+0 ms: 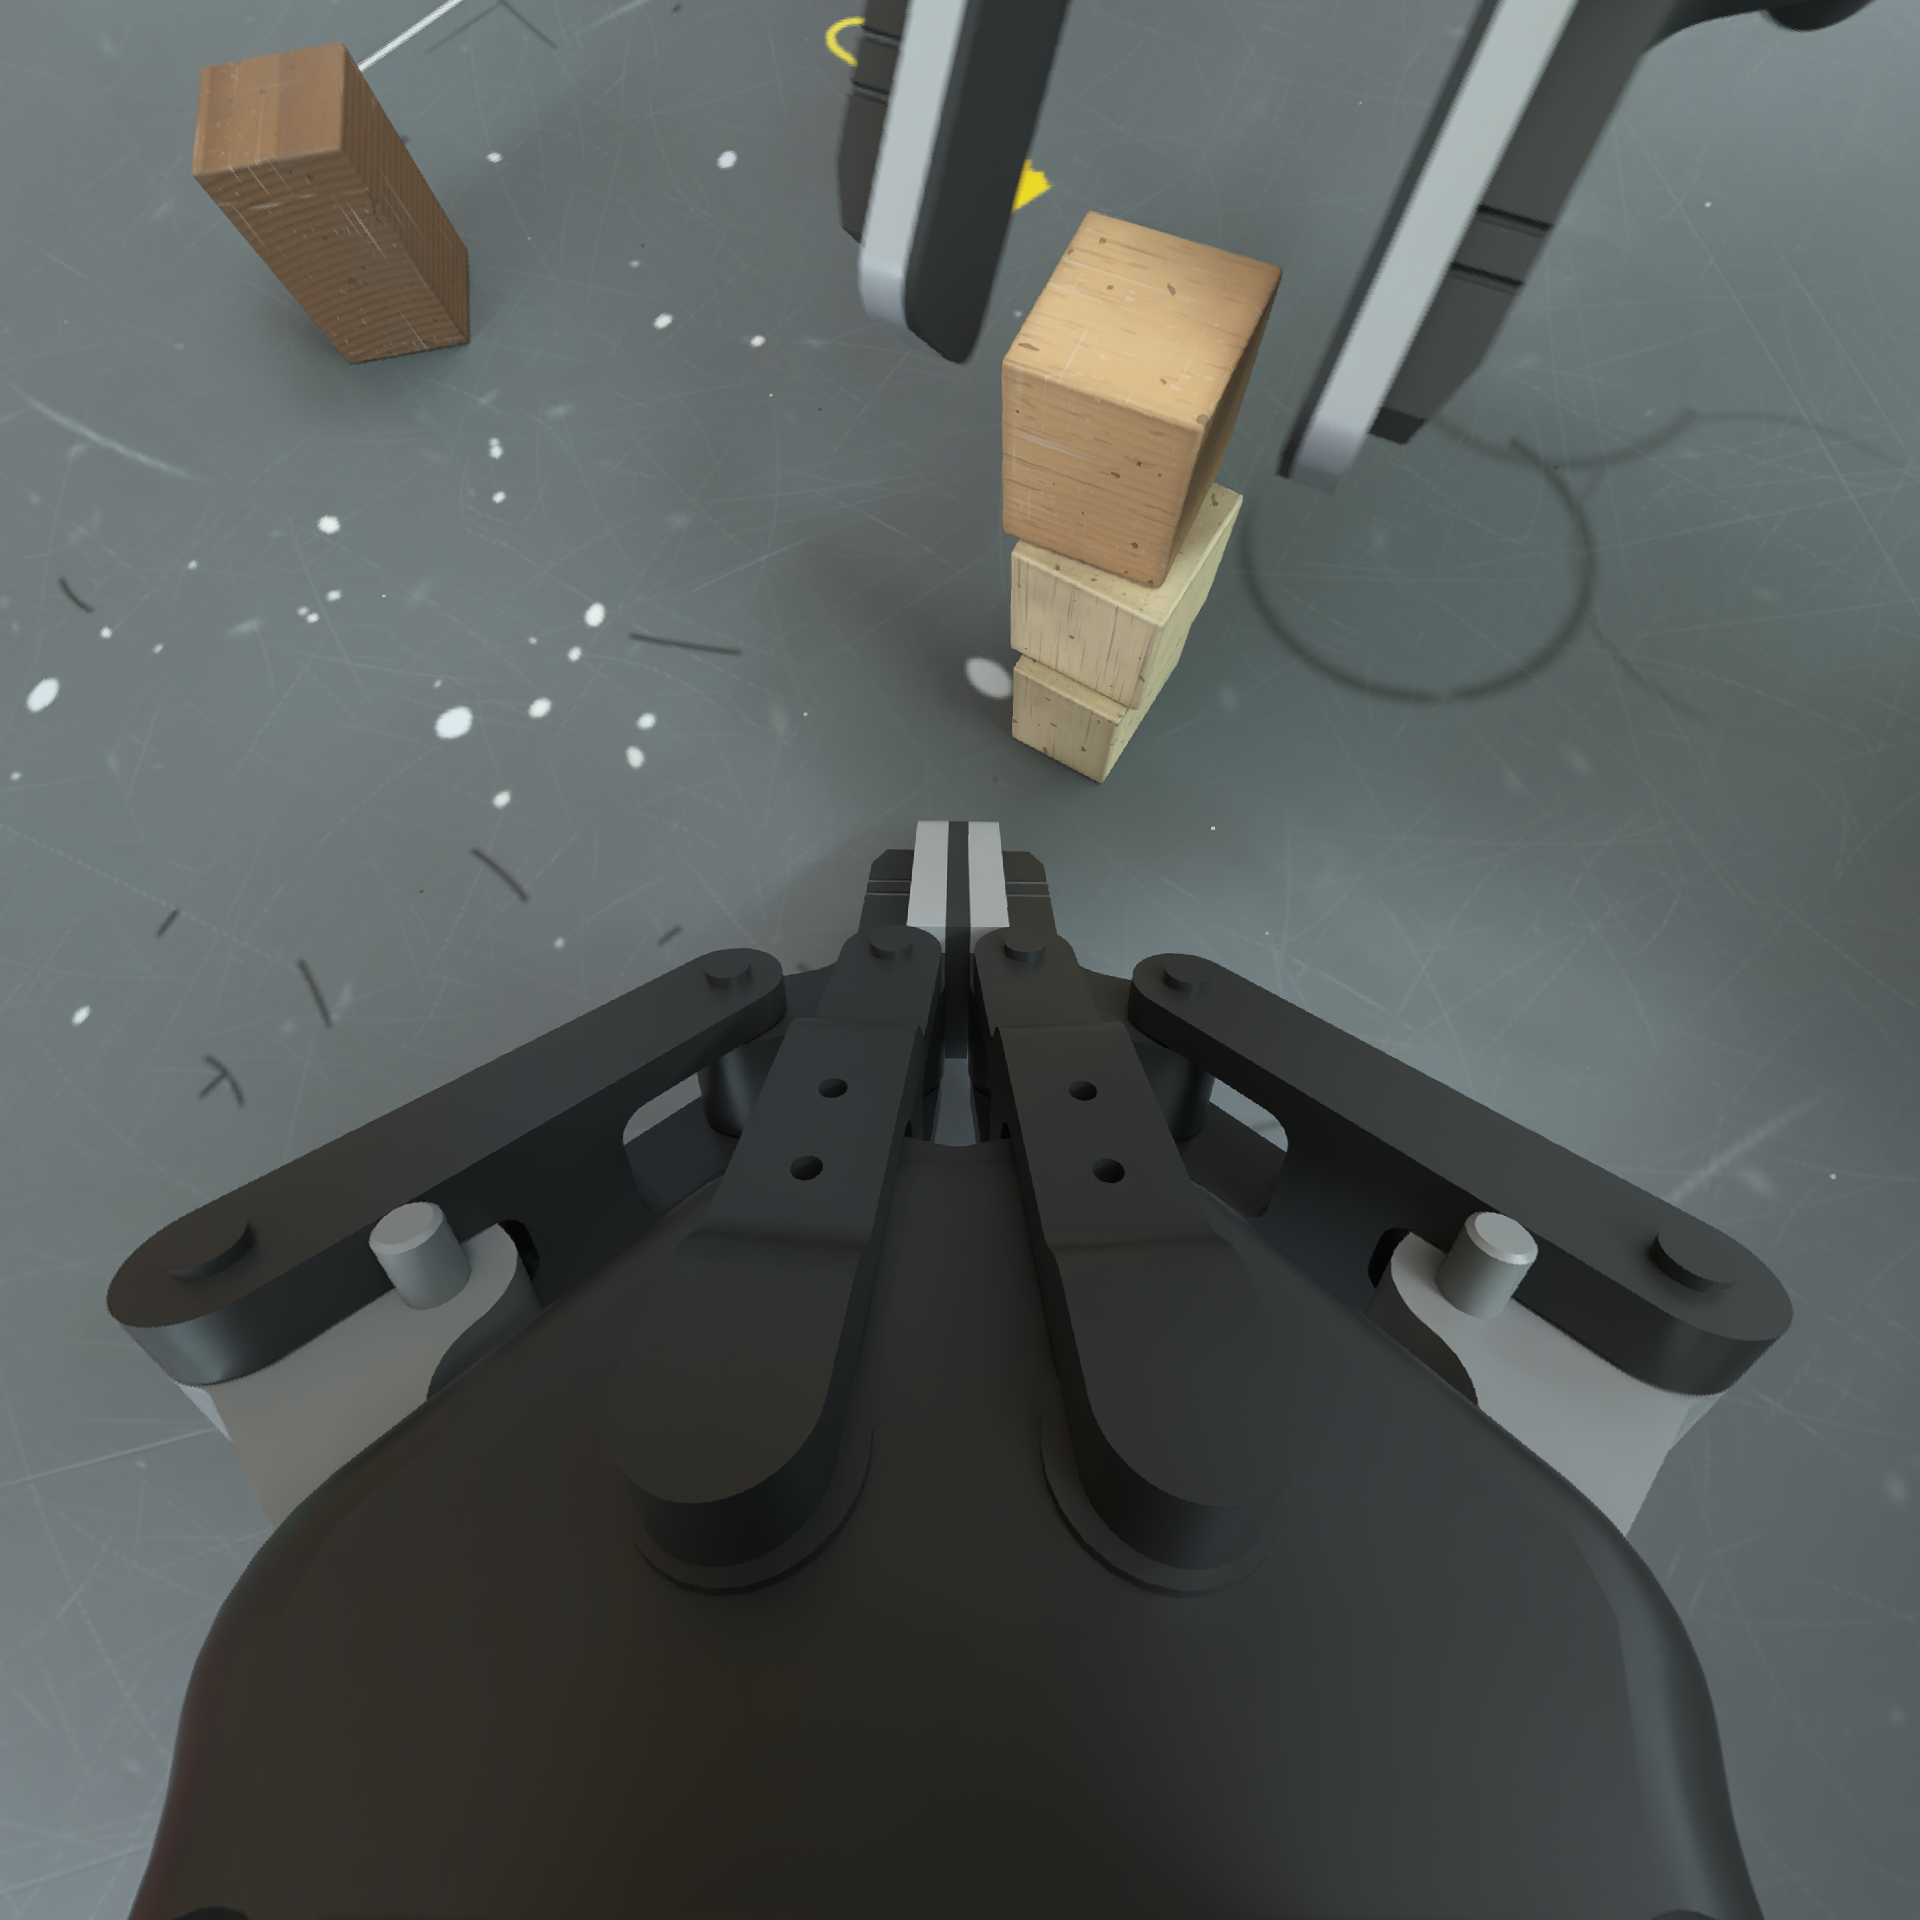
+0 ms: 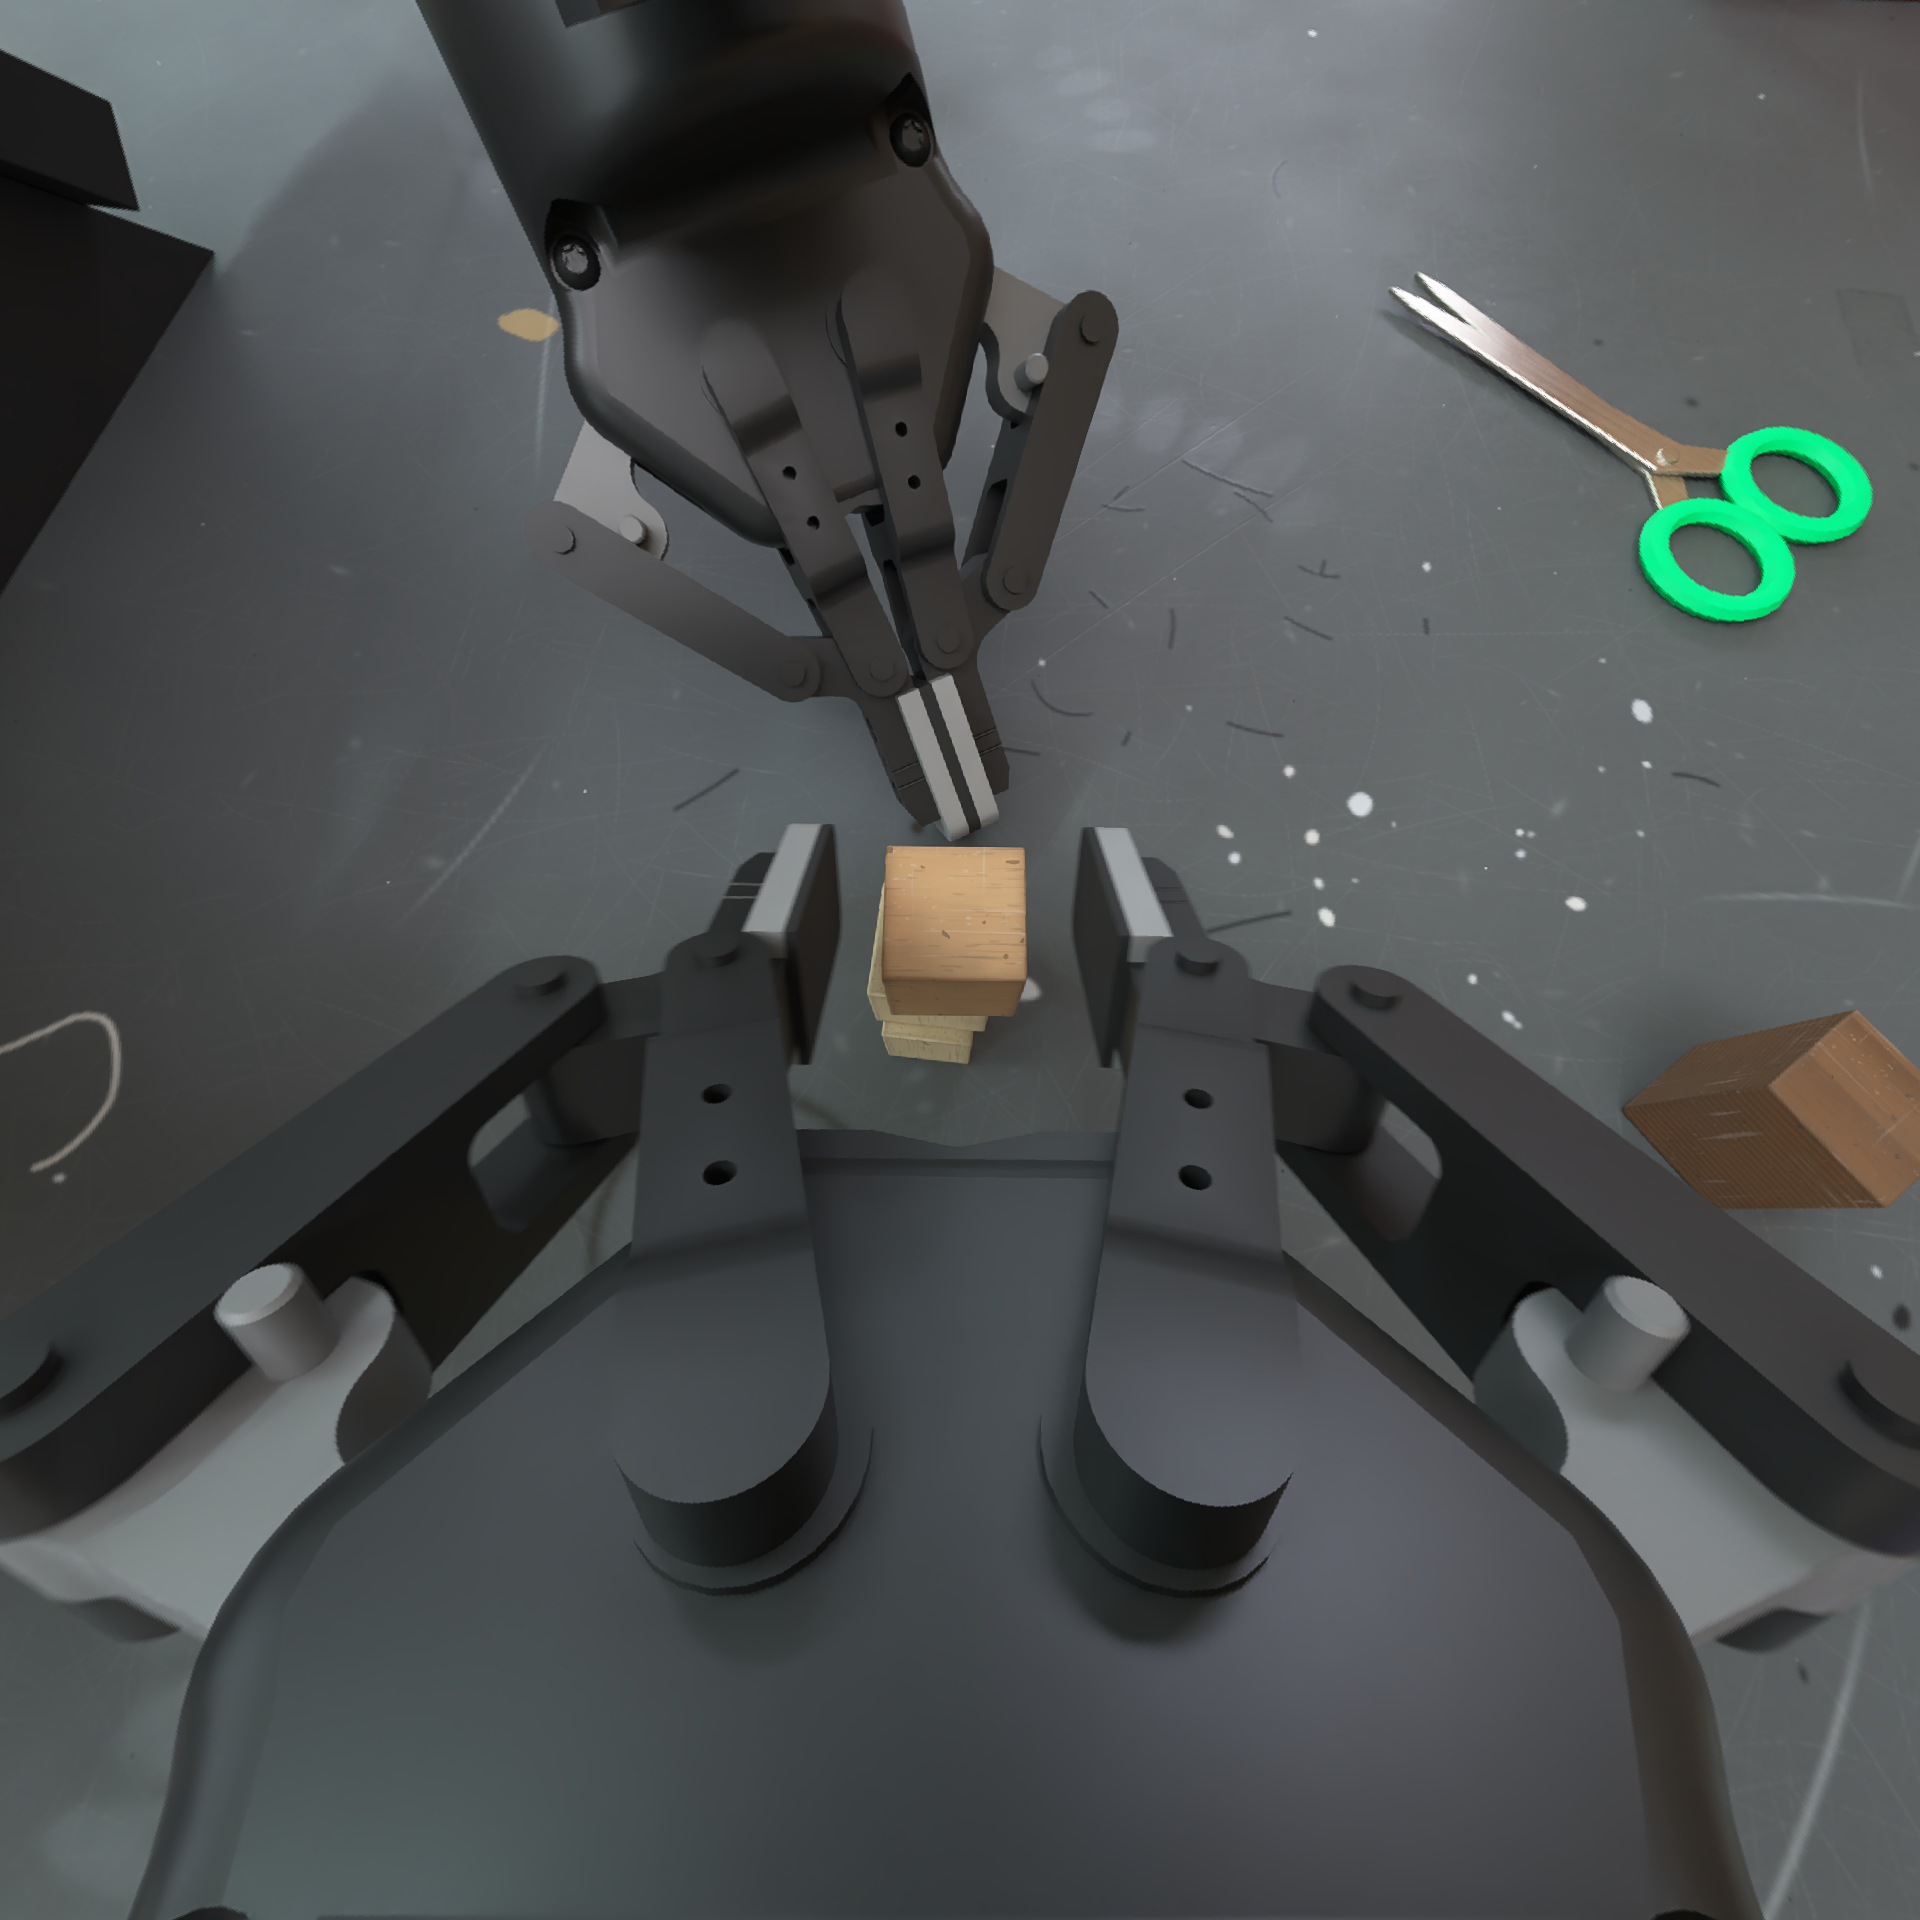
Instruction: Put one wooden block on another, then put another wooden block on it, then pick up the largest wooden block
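Three wooden blocks stand stacked on the grey table: a tan block [image 1: 1127,400] on top, a pale block [image 1: 1107,613] under it, and a smaller pale block [image 1: 1070,722] at the bottom. My right gripper [image 2: 956,935] is open and hangs above the stack, its fingers on either side of the tan block [image 2: 954,925] without touching it. In the left wrist view its fingers [image 1: 935,177] show above the stack. My left gripper [image 1: 956,862] is shut and empty, just short of the stack. The largest block, dark brown [image 1: 327,203], stands apart at the far left; it also shows in the right wrist view [image 2: 1787,1117].
Green-handled scissors [image 2: 1662,457] lie at the upper right in the right wrist view. A black box [image 2: 62,343] stands at the left edge. The table [image 1: 520,582] is scratched and speckled with white paint dots.
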You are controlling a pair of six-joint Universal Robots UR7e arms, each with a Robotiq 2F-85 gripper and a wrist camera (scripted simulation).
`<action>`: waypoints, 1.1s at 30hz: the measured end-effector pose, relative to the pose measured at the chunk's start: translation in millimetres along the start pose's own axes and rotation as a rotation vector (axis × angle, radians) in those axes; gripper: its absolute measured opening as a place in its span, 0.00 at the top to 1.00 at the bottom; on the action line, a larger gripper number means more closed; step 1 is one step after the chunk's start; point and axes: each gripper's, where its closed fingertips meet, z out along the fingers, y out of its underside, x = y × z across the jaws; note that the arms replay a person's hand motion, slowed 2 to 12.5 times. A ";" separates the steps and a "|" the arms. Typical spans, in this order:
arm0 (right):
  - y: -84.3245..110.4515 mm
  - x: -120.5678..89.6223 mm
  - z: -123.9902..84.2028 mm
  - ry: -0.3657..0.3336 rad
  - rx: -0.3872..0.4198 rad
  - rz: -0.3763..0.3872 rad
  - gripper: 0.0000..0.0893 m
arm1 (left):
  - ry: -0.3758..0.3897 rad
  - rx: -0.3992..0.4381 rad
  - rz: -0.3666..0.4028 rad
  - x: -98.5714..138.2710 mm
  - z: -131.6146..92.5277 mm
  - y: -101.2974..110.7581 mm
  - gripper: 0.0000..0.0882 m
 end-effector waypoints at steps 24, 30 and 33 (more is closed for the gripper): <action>-16.4 34.7 -18.6 0.146 0.168 0.093 0.31 | -0.005 0.000 0.005 0.0 0.0 -0.1 1.00; -10.0 68.3 -29.9 0.307 0.204 0.182 0.31 | -0.005 0.000 0.005 0.0 0.0 -0.1 1.00; -4.4 83.0 -34.5 0.373 0.217 0.235 0.31 | -0.005 0.000 0.005 0.0 0.0 -0.1 1.00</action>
